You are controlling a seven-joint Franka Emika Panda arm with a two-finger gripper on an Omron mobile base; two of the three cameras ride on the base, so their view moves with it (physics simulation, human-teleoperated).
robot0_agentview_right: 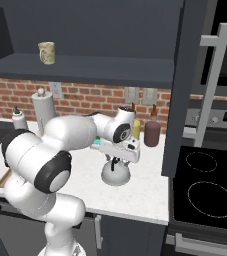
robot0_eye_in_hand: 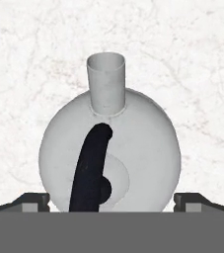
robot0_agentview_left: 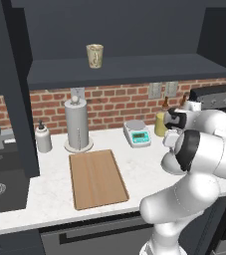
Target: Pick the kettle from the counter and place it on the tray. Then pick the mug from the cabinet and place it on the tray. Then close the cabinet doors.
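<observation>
Kettle (robot0_eye_in_hand: 108, 148) between fingers (robot0_eye_in_hand: 32, 201) (apart)

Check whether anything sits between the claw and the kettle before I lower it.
Nothing visible does. In the hand view the claw hangs open directly over the kettle, its black handle between the fingertips, with bare counter around it.

The white arm is folding forward from its base, elbow raised and wrist bending so that the hand is pointing straight down. The gripper (robot0_agentview_right: 116, 161) is hanging low with its jaws spread wide (in the hand view the two dark fingertips (robot0_eye_in_hand: 33, 202) are sitting far apart at the bottom corners), gripping nothing.
</observation>
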